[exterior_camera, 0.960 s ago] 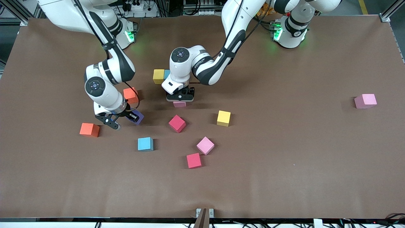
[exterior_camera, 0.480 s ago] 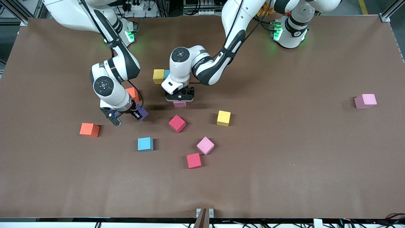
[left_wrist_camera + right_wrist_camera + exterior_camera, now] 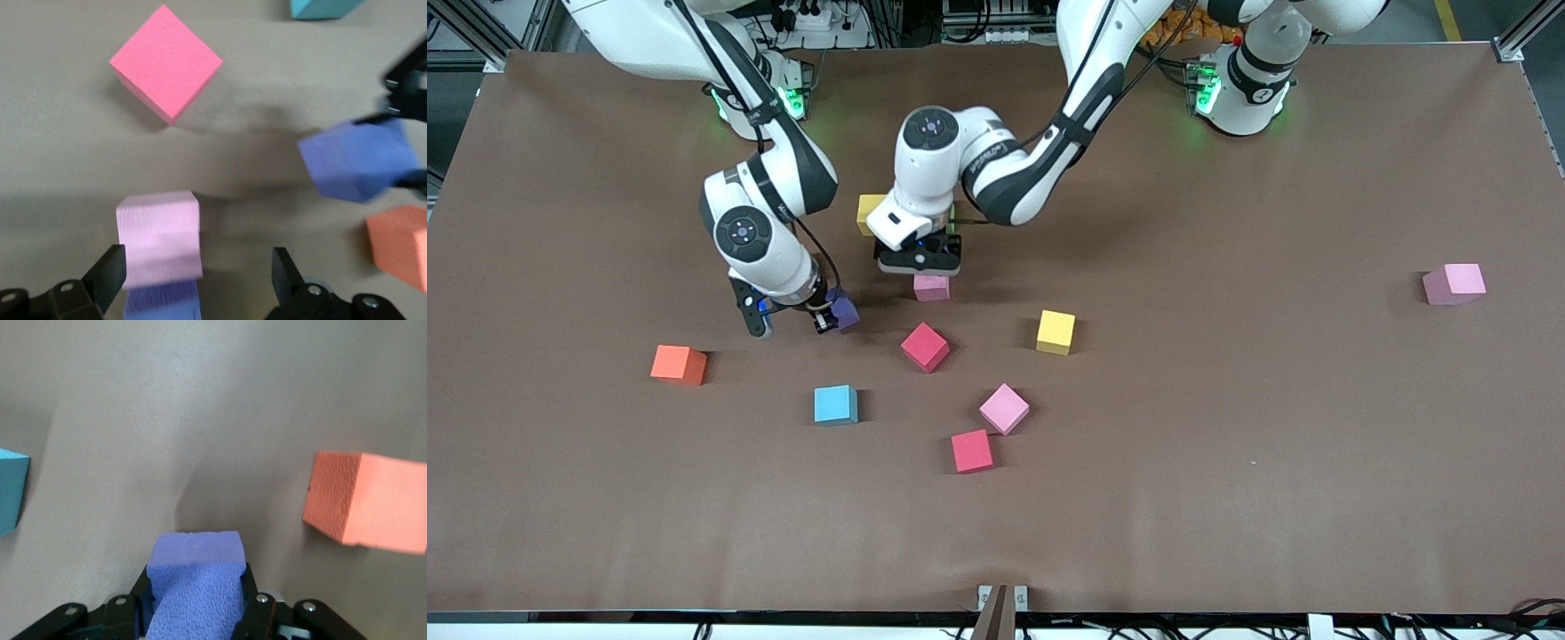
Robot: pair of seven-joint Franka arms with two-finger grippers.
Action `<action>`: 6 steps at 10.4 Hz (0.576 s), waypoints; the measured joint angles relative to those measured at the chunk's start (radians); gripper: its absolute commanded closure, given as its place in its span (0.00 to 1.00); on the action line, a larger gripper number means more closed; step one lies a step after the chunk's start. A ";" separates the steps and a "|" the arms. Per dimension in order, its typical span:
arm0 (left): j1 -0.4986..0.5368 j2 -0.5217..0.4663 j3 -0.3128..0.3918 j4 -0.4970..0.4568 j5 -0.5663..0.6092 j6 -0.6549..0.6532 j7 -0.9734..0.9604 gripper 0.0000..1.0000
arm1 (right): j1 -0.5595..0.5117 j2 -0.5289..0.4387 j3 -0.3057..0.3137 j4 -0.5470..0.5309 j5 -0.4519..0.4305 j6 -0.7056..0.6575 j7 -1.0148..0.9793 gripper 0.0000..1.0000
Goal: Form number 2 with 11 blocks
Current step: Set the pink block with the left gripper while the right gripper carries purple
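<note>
Front view: right gripper (image 3: 829, 316) squeezes a purple block (image 3: 845, 312), beside the pink block (image 3: 931, 286) under the open left gripper (image 3: 919, 258).

left gripper (image 3: 919, 264) risen off pink block (image 3: 931, 287), apparently released

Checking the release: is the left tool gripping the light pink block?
No, the left tool stands open above the light pink block, fingers apart from its sides.
</note>
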 measured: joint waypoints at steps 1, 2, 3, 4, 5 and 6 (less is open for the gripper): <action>0.016 -0.032 -0.039 -0.003 0.000 -0.042 0.027 0.00 | 0.008 0.000 0.012 0.000 0.000 0.000 0.070 1.00; 0.027 -0.063 -0.075 -0.014 0.001 -0.072 0.062 0.00 | 0.025 0.000 0.018 -0.001 0.000 0.000 0.119 1.00; 0.040 -0.096 -0.098 -0.048 0.002 -0.089 0.085 0.00 | 0.034 -0.004 0.020 -0.011 -0.003 0.008 0.150 1.00; 0.053 -0.120 -0.118 -0.082 0.002 -0.091 0.102 0.00 | 0.038 -0.006 0.026 -0.020 -0.004 0.021 0.177 1.00; 0.065 -0.139 -0.138 -0.115 0.002 -0.092 0.107 0.00 | 0.040 -0.009 0.037 -0.031 -0.006 0.035 0.211 1.00; 0.072 -0.159 -0.152 -0.147 0.002 -0.092 0.108 0.00 | 0.042 -0.012 0.047 -0.043 -0.010 0.042 0.249 1.00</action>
